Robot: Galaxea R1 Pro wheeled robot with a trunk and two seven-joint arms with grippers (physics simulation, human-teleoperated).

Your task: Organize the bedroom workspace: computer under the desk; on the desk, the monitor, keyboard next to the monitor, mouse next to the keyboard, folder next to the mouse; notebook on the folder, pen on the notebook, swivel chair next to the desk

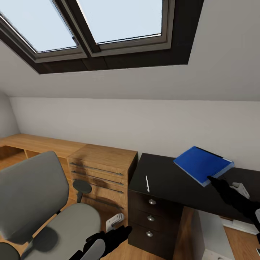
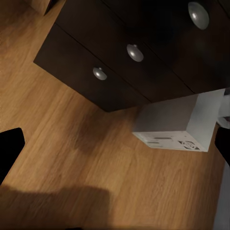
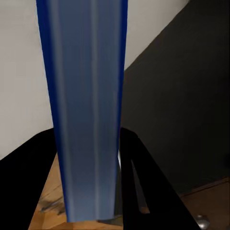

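Note:
The bright-blue folder (image 1: 201,164) hangs tilted over the black desk (image 1: 169,186), held by its near edge in my right gripper (image 1: 212,180). In the right wrist view the folder's edge (image 3: 86,96) runs between the two black fingers (image 3: 139,167), which are shut on it. A thin white pen-like stick (image 1: 147,183) lies on the desk top. The grey swivel chair (image 1: 43,206) stands at the left. My left gripper (image 1: 121,232) hangs low beside the chair seat, its fingers (image 2: 9,148) wide apart over the wood floor. The pale grey computer (image 2: 177,127) stands under the desk beside the drawers.
The desk's black drawer block (image 1: 150,218) with three round knobs faces me. A light-wood drawer unit (image 1: 103,169) and low shelf (image 1: 32,144) line the wall at the left. The small white piece between chair and drawers is part of my left gripper. Skylights (image 1: 101,25) sit overhead.

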